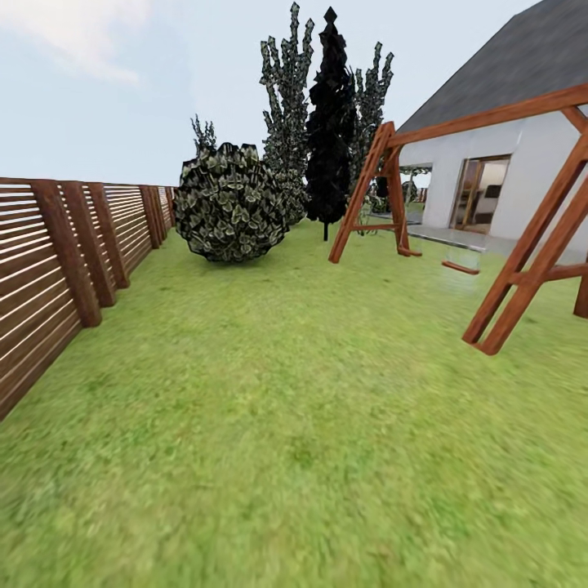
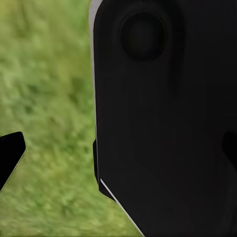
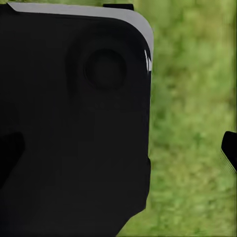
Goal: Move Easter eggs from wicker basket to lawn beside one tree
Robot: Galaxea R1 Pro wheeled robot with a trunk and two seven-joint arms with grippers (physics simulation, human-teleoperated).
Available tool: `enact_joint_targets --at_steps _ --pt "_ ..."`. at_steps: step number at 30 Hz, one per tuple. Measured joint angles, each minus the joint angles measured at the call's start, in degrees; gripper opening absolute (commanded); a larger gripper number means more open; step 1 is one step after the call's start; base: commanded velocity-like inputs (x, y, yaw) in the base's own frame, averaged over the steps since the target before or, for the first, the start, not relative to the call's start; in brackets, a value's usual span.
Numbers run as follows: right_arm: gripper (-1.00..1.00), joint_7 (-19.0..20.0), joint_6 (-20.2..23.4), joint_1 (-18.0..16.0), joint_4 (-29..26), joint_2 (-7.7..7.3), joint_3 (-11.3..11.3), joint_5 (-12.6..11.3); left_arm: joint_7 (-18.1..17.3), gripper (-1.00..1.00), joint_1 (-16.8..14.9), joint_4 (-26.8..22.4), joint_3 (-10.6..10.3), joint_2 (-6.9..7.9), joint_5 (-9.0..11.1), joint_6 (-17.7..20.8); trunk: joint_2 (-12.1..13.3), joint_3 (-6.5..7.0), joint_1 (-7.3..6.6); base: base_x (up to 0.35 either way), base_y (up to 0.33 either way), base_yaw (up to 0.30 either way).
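The lawn (image 1: 294, 425) stretches ahead of me through the garden as mottled green grass. The Easter eggs and the wicker basket are out of view. My left gripper (image 2: 118, 153) hangs over grass beside a black part of my own body, its fingertips (image 2: 11, 157) wide apart, open and empty. My right gripper (image 3: 118, 150) is also open with nothing in it, one fingertip (image 3: 230, 149) at the picture's edge over grass.
A brown slatted fence (image 1: 49, 269) runs along the left. A round leafy bush (image 1: 230, 204) and dark narrow cypress-like trees (image 1: 329, 122) stand at the back. A wooden swing set (image 1: 523, 245) stands at the right before the white house (image 1: 531, 155).
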Motion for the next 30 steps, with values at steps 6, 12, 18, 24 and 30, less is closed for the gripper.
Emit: enact_joint_targets --at_steps 6,12,18,24,30 --pt "1.0 0.0 0.0 -0.04 0.0 0.0 0.0 0.0 0.0 1.0 0.0 0.0 -0.01 0.0 0.0 0.0 0.0 0.0 0.0 0.346 0.0 0.0" --pt "1.0 0.0 0.0 -0.01 0.0 0.0 0.0 0.0 0.0 1.0 0.0 0.0 0.0 0.0 0.0 -0.04 0.0 0.0 0.0 0.346 0.0 0.0" --pt "1.0 0.0 0.0 0.0 0.0 0.0 0.0 0.0 0.0 1.0 0.0 0.0 -0.03 0.0 0.0 -0.01 0.0 0.0 0.0 0.346 0.0 0.0" --pt "1.0 0.0 0.0 0.02 0.0 0.0 0.0 0.0 0.0 1.0 0.0 0.0 -0.01 0.0 0.0 -0.01 0.0 0.0 0.0 0.346 0.0 0.0" --pt "1.0 0.0 0.0 0.02 0.0 0.0 0.01 0.0 0.0 1.0 0.0 0.0 -0.04 0.0 0.0 -0.01 0.0 0.0 0.0 0.346 0.0 0.0"
